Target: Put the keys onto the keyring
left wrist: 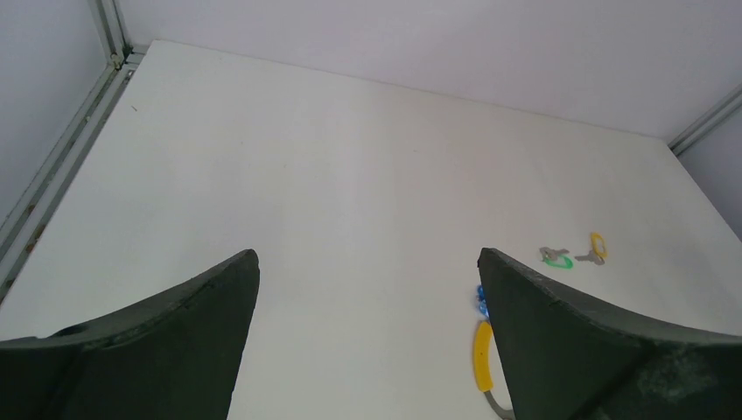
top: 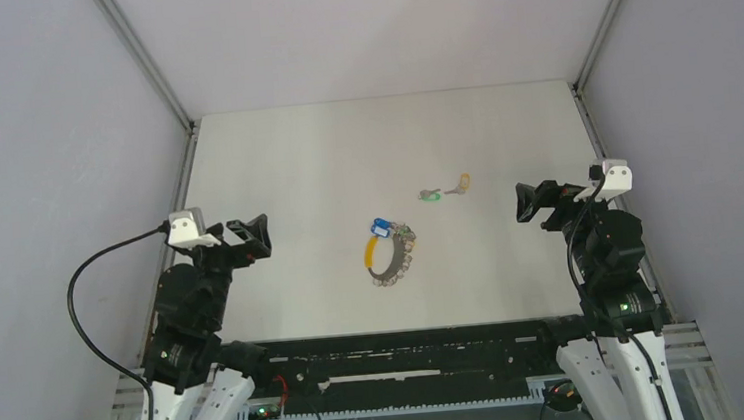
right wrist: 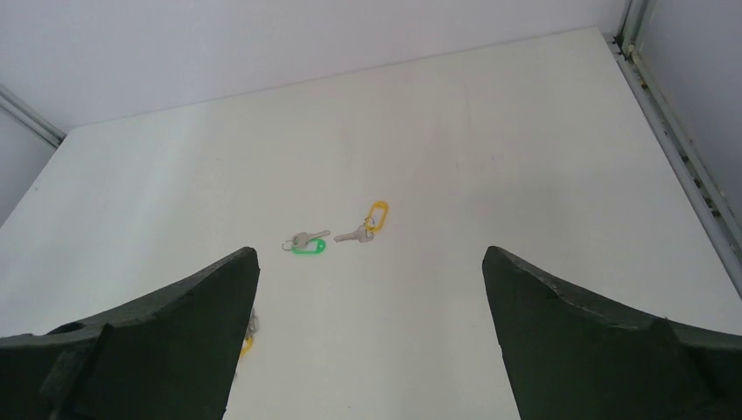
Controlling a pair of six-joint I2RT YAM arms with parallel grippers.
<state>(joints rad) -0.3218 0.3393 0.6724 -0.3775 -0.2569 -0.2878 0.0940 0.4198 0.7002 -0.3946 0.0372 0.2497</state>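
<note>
Top external shows left gripper [top: 261, 237] and right gripper [top: 524, 203] spread wide, empty, flanking the yellow-and-beaded oval keyring [top: 372, 255].

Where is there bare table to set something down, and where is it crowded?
Bare: the far half beyond the green key and orange key, and the strip between the left gripper and the keyring. Crowded: around those three.

White desk [top: 294, 166] ahead of me, flat, matte. Keyring [top: 369, 255] lies flat near desk middle, left part yellow, right part silvery beads. Blue-headed key [top: 381, 225] at ring's far edge, touching it; can't tell if threaded on. Green-headed key [top: 432, 197] and orange-yellow-headed key [top: 464, 181] lie side by side farther back, to my right, apart from ring.
</note>
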